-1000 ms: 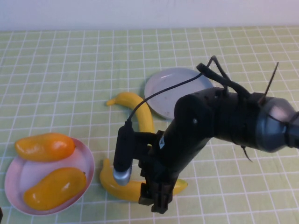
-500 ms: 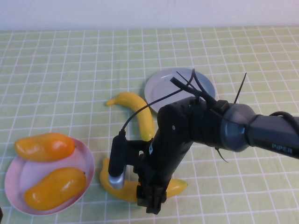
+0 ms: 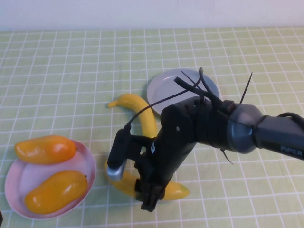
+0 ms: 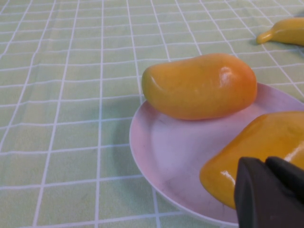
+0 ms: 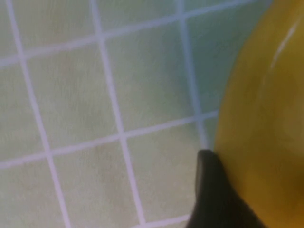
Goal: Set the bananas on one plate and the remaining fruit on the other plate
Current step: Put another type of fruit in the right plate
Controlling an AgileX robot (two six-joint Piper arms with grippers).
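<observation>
Right claw (image 3: 148, 202) sits low over the near banana (image 3: 173, 190) on the desk, grip unclear; both mangoes (image 3: 46, 149) already fill the pink plate (image 3: 88, 164), grey plate (image 3: 164, 92) bare; left claw (image 4: 270, 192) pressed together beside them

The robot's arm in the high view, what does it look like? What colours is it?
The right arm is chunky and glossy black, with a rounded grey joint and white PIPER lettering near the picture's edge. Thin black cables and cable ties stick up from it. A small black camera with a silver end sits by the right gripper, which is black and blocky.
</observation>
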